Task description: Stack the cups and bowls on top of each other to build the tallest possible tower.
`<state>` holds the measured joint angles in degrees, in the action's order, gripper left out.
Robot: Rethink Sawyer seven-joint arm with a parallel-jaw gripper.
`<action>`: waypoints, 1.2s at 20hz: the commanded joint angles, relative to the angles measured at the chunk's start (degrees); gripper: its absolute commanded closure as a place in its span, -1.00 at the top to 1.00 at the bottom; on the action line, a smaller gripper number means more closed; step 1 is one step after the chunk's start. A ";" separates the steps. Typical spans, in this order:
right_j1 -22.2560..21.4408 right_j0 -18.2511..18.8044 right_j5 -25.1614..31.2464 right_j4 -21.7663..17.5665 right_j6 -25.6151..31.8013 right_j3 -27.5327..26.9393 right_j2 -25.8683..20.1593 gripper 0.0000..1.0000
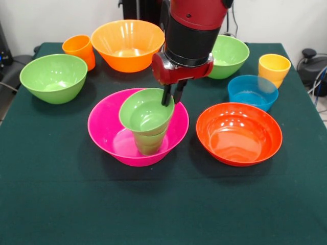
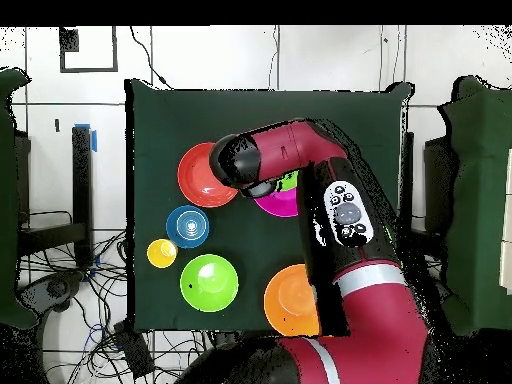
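The large pink bowl [image 1: 110, 133] stands mid-table and holds the tower: a green cup [image 1: 149, 143] upright inside it, with a second green cup [image 1: 144, 113] tilted on top. My gripper [image 1: 172, 95] comes down from above, and its fingers are shut on the top cup's far right rim. In the overhead view the arm hides the gripper and most of the pink bowl [image 2: 283, 203]. Loose around it are an orange bowl [image 1: 127, 45], an orange cup [image 1: 80, 50], two light green bowls [image 1: 53, 76] [image 1: 228, 55], a yellow cup [image 1: 274, 68], a blue bowl [image 1: 252, 92] and a red-orange bowl [image 1: 238, 133].
From overhead, the red-orange bowl [image 2: 205, 175], blue bowl [image 2: 187, 226], yellow cup [image 2: 162, 253], a light green bowl [image 2: 209, 282] and the orange bowl [image 2: 288, 298] lie left of and below the arm. Cables trail beyond the green cloth's edges.
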<state>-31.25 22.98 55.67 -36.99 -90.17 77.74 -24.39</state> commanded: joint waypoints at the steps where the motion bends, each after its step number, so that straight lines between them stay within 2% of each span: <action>1: 0.85 0.13 -4.07 -6.25 15.13 1.59 -2.87 1.00; 7: 1.58 0.45 -1.93 -5.62 16.59 0.65 -3.62 1.00; 11: 0.50 0.55 -2.39 -5.79 15.81 1.44 -3.36 1.00; 24: -2.52 -0.37 1.55 -4.56 16.73 1.35 -3.69 1.00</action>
<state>-32.06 22.98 55.67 -37.00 -90.17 77.75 -25.40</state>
